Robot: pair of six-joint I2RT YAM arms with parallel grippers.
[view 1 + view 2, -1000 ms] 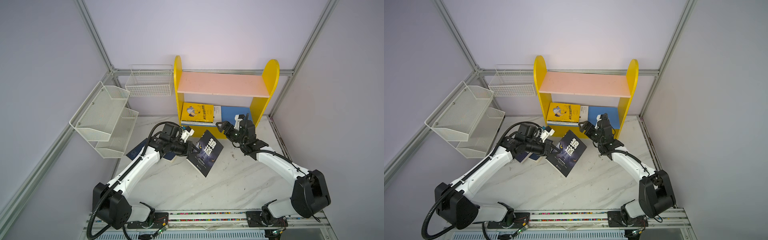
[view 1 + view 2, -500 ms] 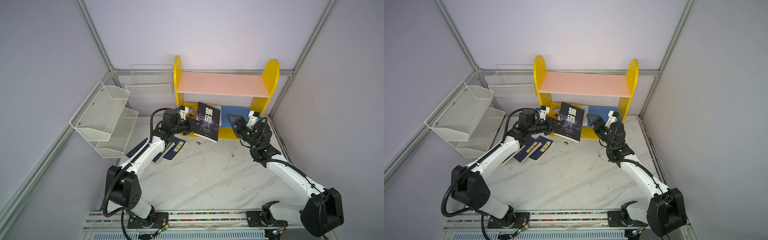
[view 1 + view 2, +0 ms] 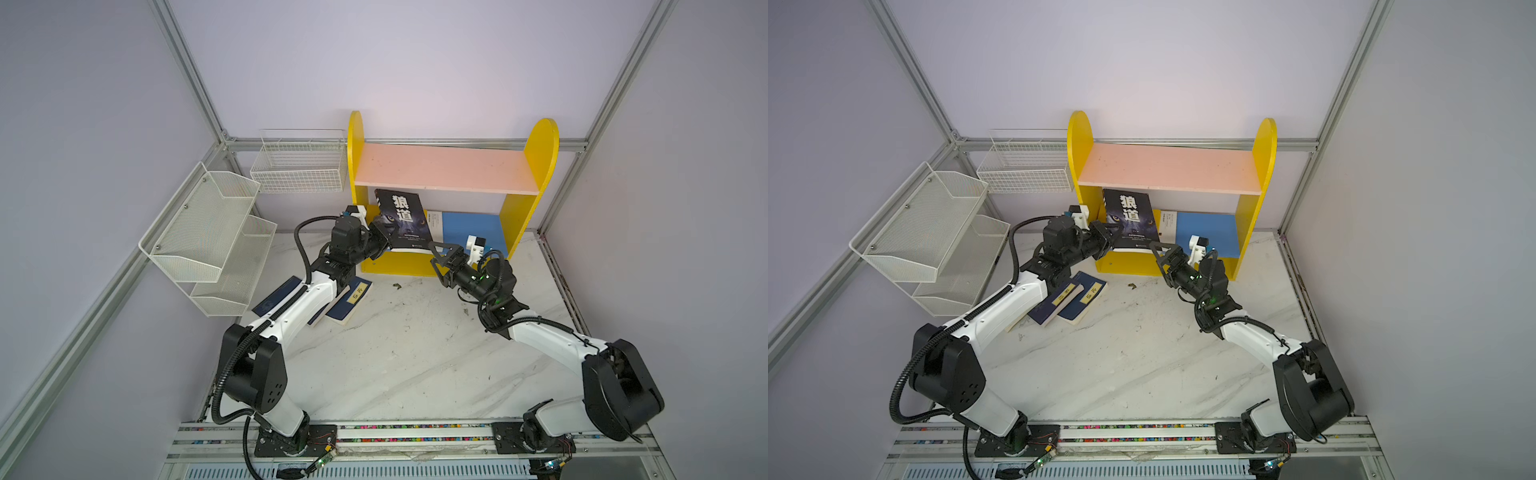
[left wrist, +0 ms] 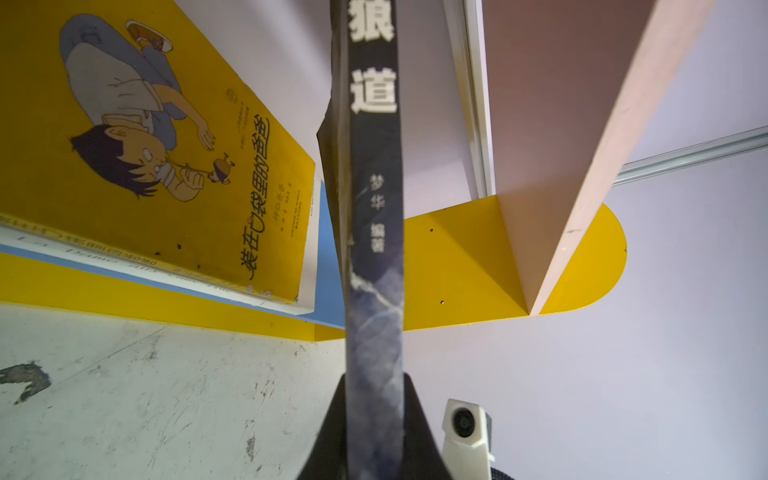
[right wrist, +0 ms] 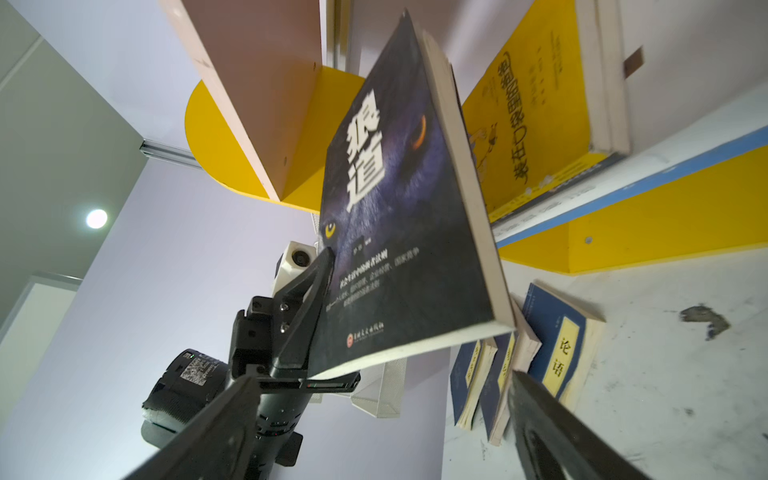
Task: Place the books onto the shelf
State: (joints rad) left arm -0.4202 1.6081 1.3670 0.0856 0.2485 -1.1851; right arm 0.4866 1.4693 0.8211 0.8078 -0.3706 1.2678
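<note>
**At the mouth of the lower shelf bay: wolf-eyes book in the left gripper's grasp**

At the far middle of the tabletop [image 3: 395, 353] stands the shelf [image 3: 536, 166], yellow with rounded side panels, a pink upper board [image 3: 440, 170] and a blue lower board [image 3: 469, 226]. The wolf-eyes book [image 3: 403, 220] is a black paperback with two large white title characters, amber eyes on a dark blue-violet muzzle, and a pale page block. It stands nearly upright and slightly tilted in the left part of the lower bay. Its front cover faces near, its top edge sits just under the pink board, and its lower edge is clear of the table.

The left gripper [image 3: 384, 237] reaches in from the near left and is clamped on the book's lower left corner at the spine. In the left wrist view the spine [image 4: 376, 208] runs straight out from between the two black fingers [image 4: 419, 432]. The right gripper [image 3: 434, 255] sits just near and right of the book's lower right corner with its jaws spread wide and nothing between them. In the right wrist view its fingers stand apart from the book.

Behind the held book, a yellow cartoon book [image 4: 166, 166] lies on a white book [image 3: 434, 222] on the blue board. Navy books [image 3: 353, 297] with yellow title labels lie flat on the table, near and left of the shelf, partly under the left arm.
</note>
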